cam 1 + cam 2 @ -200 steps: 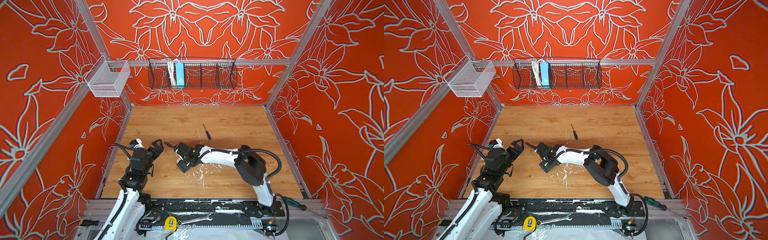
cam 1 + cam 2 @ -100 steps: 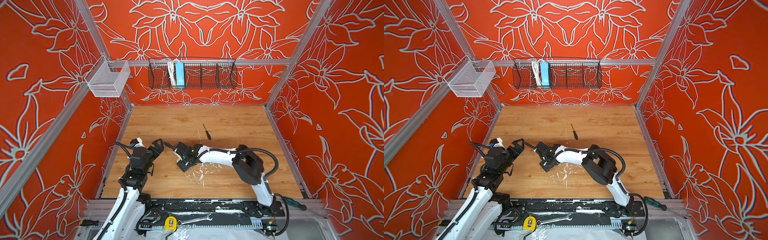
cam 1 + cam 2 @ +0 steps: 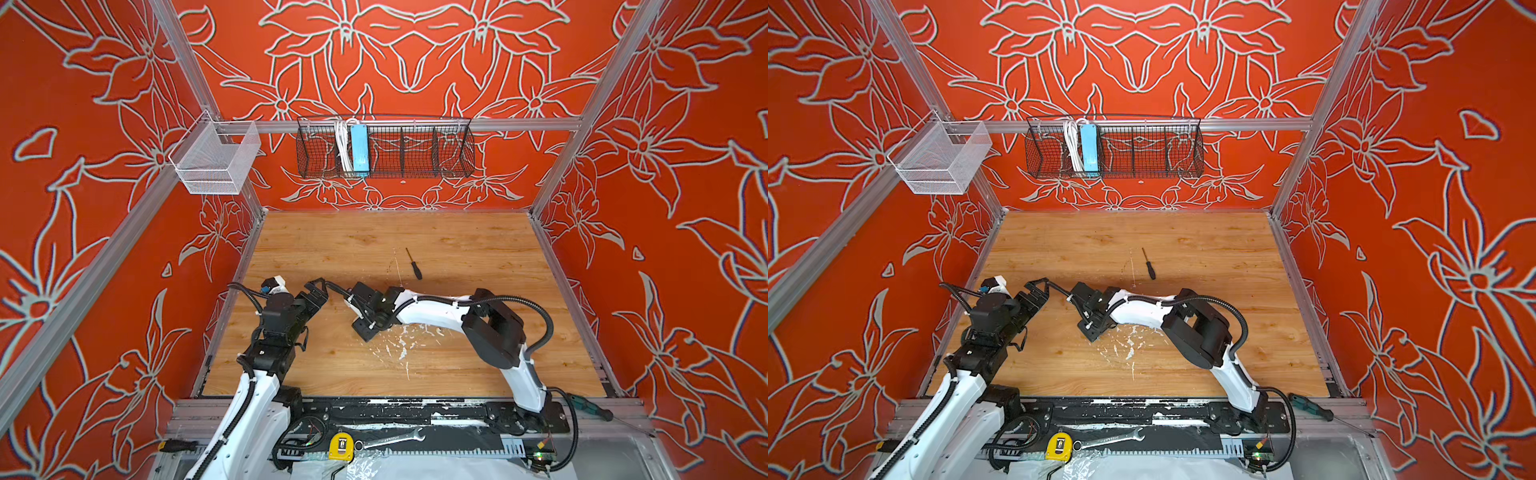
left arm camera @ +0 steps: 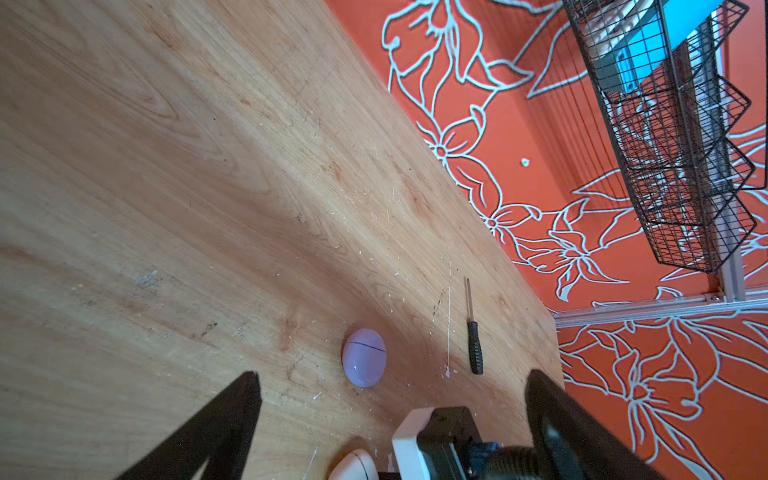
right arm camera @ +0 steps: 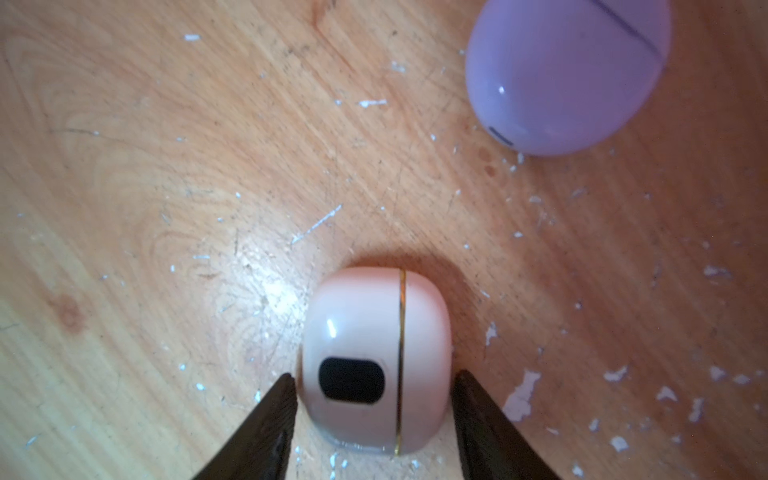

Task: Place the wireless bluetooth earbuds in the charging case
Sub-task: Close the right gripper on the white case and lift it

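The right arm reaches low across the bench (image 3: 457, 249), its pincer (image 5: 374, 376) straddling the shut cream case (image 5: 365, 316), jaws close on both sides; whether they clamp it I cannot tell. The shut lavender case (image 5: 569, 75) lies near. The left pincer (image 4: 392, 374) hangs spread wide at 10 o'clock of the right one. The wire basket (image 3: 449, 158) at 12 o'clock holds a blue power strip (image 3: 359, 149).
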Robot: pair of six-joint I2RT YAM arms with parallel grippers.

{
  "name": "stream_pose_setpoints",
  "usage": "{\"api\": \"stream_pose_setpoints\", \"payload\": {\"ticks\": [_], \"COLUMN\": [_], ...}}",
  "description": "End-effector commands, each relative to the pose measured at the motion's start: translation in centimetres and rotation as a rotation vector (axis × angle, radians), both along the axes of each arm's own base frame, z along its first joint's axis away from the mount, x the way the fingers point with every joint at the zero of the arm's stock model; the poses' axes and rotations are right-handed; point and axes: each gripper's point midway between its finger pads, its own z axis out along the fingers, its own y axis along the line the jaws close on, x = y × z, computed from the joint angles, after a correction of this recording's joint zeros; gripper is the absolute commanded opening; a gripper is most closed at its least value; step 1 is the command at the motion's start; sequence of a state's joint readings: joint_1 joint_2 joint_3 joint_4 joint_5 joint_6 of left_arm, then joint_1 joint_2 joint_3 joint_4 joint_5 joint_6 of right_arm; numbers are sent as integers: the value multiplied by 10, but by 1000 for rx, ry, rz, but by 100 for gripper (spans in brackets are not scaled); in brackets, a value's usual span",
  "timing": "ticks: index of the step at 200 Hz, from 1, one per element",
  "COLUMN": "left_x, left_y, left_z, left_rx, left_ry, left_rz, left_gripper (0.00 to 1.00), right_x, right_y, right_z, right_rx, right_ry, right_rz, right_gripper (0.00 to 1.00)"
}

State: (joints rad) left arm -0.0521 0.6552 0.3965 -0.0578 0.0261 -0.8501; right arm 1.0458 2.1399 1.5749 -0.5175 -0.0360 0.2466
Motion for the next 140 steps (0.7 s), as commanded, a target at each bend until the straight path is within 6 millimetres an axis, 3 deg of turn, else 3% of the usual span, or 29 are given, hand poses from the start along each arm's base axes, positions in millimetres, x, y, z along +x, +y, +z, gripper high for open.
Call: {"api": "stream_pose_setpoints", "payload": {"ticks": [1,82,140], "left_x": [4,7,18], "left_y": [0,-3,-22], "left_z": [10,8,10], "left_rx": [-17,-47,-79], "left_ry": [-30,-21,-25], "left_rz": [2,-19,-135], "left_gripper": [98,98,98], "right_x": [-1,-1,3], "right_y": [-4,-5,-13], "right_z": [-14,-8,47], "right_rx": [-31,-22,128], "right_ry": [34,19,-120], "right_rz": [6,3,-7], "right_gripper": [59,45,40]}}
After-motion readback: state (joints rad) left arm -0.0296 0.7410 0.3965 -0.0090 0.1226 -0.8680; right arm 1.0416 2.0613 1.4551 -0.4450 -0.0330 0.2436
